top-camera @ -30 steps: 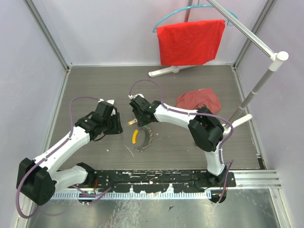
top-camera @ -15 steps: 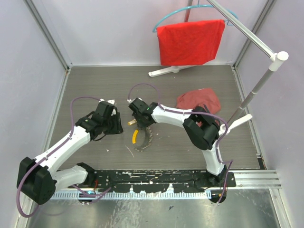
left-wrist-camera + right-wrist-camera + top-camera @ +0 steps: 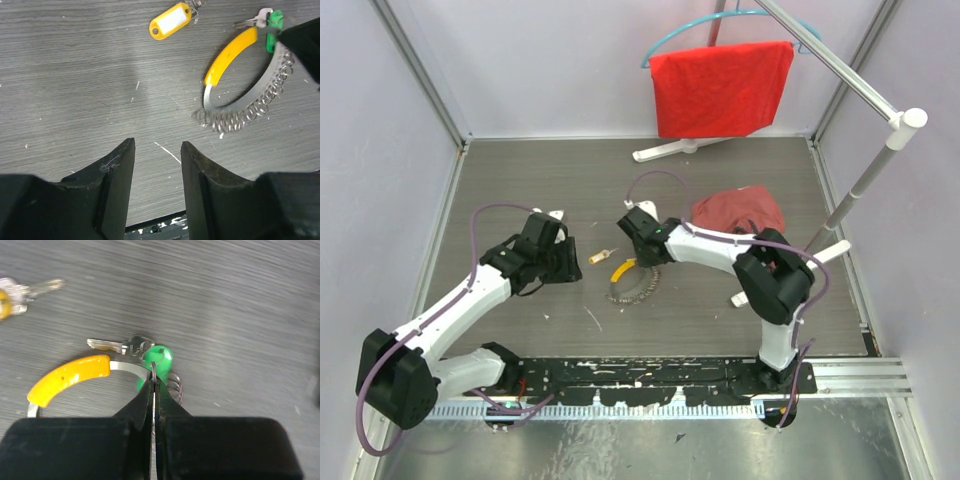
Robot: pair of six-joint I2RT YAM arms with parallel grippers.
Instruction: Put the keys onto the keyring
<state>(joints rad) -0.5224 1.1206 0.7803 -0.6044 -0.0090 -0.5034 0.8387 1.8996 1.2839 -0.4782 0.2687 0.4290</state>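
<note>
One coiled metal keyring (image 3: 260, 102), yellow curved section (image 3: 231, 55), green-headed key (image 3: 159, 355)

keyring (image 3: 638, 293) on table (image 3: 520, 180) | tagged key (image 3: 601, 256) behind-left | cloth (image 3: 740, 210) behind-right

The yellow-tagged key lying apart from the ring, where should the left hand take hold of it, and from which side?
I'd grip the yellow tag, not the thin key at its end. It lies flat on the table, so come straight down with the open left hand, fingers across the tag's narrow width.
</note>
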